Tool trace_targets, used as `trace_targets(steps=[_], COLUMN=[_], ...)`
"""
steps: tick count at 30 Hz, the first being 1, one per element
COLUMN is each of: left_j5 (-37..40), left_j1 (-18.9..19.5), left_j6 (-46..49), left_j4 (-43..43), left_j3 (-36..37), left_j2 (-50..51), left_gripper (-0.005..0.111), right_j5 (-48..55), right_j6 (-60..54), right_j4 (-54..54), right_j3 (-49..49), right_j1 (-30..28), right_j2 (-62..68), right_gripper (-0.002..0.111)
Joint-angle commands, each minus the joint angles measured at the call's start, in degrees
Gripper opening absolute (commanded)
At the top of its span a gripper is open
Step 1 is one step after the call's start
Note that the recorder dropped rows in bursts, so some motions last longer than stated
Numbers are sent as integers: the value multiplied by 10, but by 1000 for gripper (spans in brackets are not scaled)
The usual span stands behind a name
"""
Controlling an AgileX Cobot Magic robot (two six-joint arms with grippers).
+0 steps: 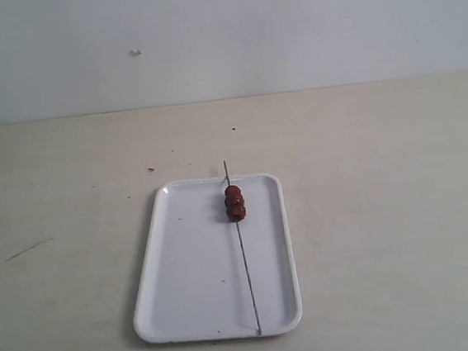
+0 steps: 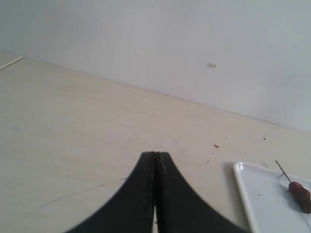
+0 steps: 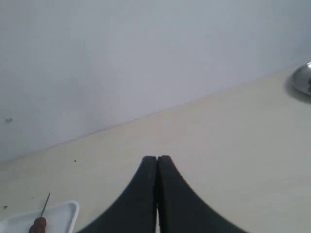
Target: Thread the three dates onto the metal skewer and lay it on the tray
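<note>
A pale surface [image 1: 387,210] is seen running to a white wall; a white tray [image 1: 189,271] is laid flat on it near the middle; the left claw [image 2: 155,162] is held above the bare surface off the tray's side, its jaws pressed together on nothing; the right claw [image 3: 157,165] is likewise pressed together and empty; the metal skewer [image 1: 248,274] is laid lengthwise in the tray's right half, its far tip carried past the rim; the three dates [image 1: 234,202] are threaded on it, touching one another, near the far end.
</note>
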Motion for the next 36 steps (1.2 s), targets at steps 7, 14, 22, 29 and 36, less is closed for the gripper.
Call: trace_targets(steps=[7,14,22,29,36], left_j5=[0,3,14,14,14], left_j1=[1,1,1,1,1], left_j6=[4,4,4,5,4], left_j4=[3,3,3,3,3], left_j3=[2,2,2,2,2], left_j2=[-2,-2,-2,-2,-2], left_gripper=[0,0,0,0,0], right_j5=[-96,-183,-213,-213,-213], right_j6=[-28,-76,-74,-74,-74], right_j4=[-11,-11,-11,-11,-11], right_j3=[67,67,67,67,67], right_j1=[-154,-160,-160,-160,-160], right_j2=[-178,-190,-190,-190,-190], right_gripper=[0,0,0,0,0])
